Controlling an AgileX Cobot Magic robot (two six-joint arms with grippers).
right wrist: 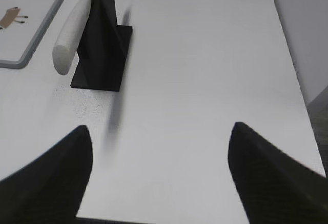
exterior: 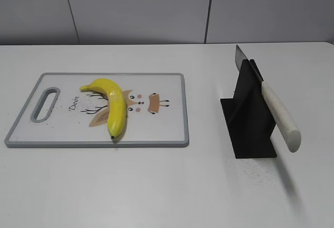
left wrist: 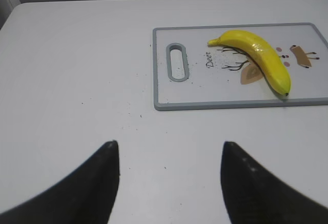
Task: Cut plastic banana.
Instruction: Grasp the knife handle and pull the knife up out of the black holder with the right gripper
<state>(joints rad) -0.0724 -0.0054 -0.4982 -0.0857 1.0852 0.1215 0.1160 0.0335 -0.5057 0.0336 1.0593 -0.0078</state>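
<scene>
The glossy yellow plastic banana (exterior: 112,105) lies whole on a white cutting board (exterior: 167,87) with a grey rim, left of centre. It also shows in the left wrist view (left wrist: 259,57) on the board (left wrist: 205,88). A knife with a white handle (exterior: 281,117) rests slanted in a black stand (exterior: 250,121) on the right; it also shows in the right wrist view (right wrist: 72,32). My left gripper (left wrist: 168,149) is open and empty over bare table, nearer than the board. My right gripper (right wrist: 160,131) is open and empty, nearer than the stand. Neither gripper shows in the exterior view.
The board has a handle slot (exterior: 45,104) at its left end and a deer drawing under the banana. The table's right edge (right wrist: 294,80) runs near the right gripper. A grey panelled wall (exterior: 156,9) stands behind the table.
</scene>
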